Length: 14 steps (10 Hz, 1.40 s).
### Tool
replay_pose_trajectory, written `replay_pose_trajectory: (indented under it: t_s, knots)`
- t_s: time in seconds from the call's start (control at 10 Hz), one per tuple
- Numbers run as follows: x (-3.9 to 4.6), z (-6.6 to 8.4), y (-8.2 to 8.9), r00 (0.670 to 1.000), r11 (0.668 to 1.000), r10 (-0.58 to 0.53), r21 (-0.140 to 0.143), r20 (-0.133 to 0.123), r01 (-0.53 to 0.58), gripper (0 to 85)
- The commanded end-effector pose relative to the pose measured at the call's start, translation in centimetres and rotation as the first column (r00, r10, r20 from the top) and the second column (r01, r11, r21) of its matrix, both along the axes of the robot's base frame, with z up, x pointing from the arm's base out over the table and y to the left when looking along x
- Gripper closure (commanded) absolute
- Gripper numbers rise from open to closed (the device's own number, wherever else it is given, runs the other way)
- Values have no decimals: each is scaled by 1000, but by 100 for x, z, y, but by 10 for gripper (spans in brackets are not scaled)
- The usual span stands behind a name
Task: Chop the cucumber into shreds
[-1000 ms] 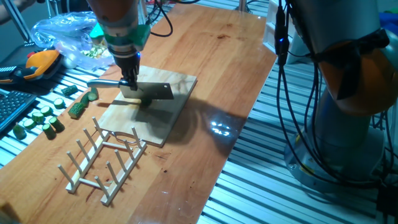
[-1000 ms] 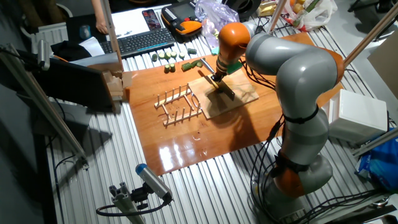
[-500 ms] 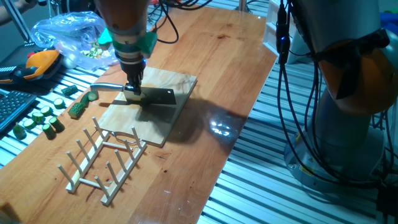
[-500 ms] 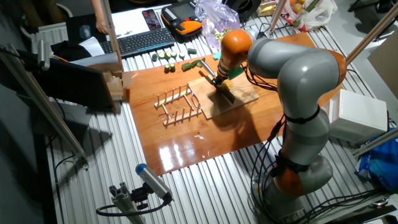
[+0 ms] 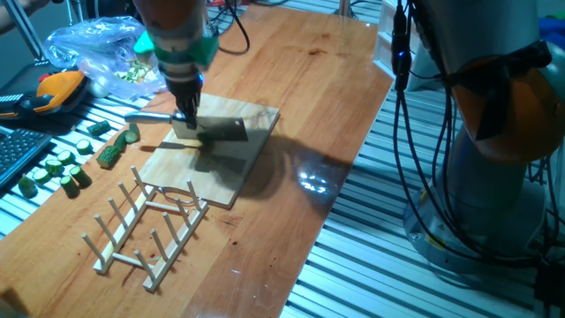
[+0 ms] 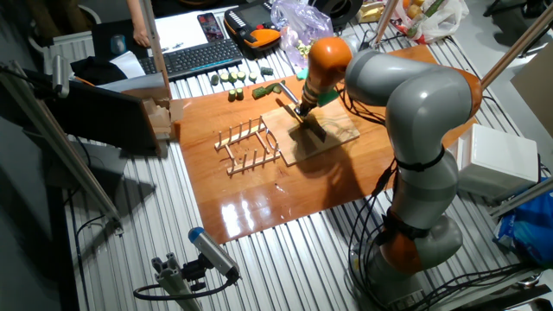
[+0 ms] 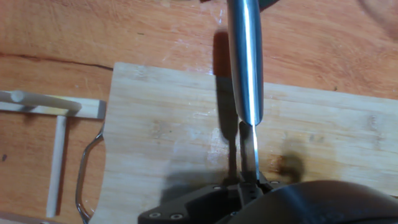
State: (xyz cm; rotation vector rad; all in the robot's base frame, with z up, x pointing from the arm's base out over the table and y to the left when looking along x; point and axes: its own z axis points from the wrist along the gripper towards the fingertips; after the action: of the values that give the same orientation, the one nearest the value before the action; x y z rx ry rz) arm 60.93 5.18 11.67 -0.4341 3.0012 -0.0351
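My gripper (image 5: 185, 118) is shut on a knife (image 5: 221, 131) and holds it over the wooden cutting board (image 5: 231, 170). The steel handle (image 5: 146, 115) points left and the blade right, with its edge down just above the board. In the other fixed view the gripper (image 6: 302, 107) holds the knife (image 6: 314, 129) over the board (image 6: 333, 140). The hand view looks down the handle (image 7: 245, 56) and the thin blade spine (image 7: 249, 149) onto the board (image 7: 168, 137), with the gripper (image 7: 249, 184) at the bottom edge. The cucumber chunk shows partly under the blade. The shreds do not show; the blade may hide them.
A longer dark green cucumber piece (image 5: 111, 152) and round slices (image 5: 55, 168) lie left of the board. A wooden dish rack (image 5: 146, 221) stands in front of it. A plastic bag (image 5: 93, 49), an orange device (image 5: 55, 88) and a keyboard (image 6: 194, 56) are beyond.
The knife dipped down to the board half a second ago and has since come back up a little. The board and the other things have not moved.
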Motion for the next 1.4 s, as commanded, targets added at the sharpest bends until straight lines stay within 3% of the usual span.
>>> replay_pose_trajectory:
  t_s: [0.0, 0.4, 0.7, 1.0, 1.1, 1.2, 1.3]
  knots:
    - [0, 5, 1, 1000, 1000, 1, -2, 1, -1, 850]
    - [15, -40, 20, 1000, 1000, 1, 1, 4, -1, 850]
    - [-28, -48, 124, 999, 999, -34, 27, -26, 35, 850]
    - [-78, -80, 241, 998, 998, -53, 22, -18, 53, 850]
    - [-79, -70, 240, 998, 998, -54, 31, -26, 55, 850]
    - [-88, -67, 250, 996, 994, -79, 68, -50, 82, 850]
    - [-101, -78, 276, 995, 995, -84, 56, -46, 87, 850]
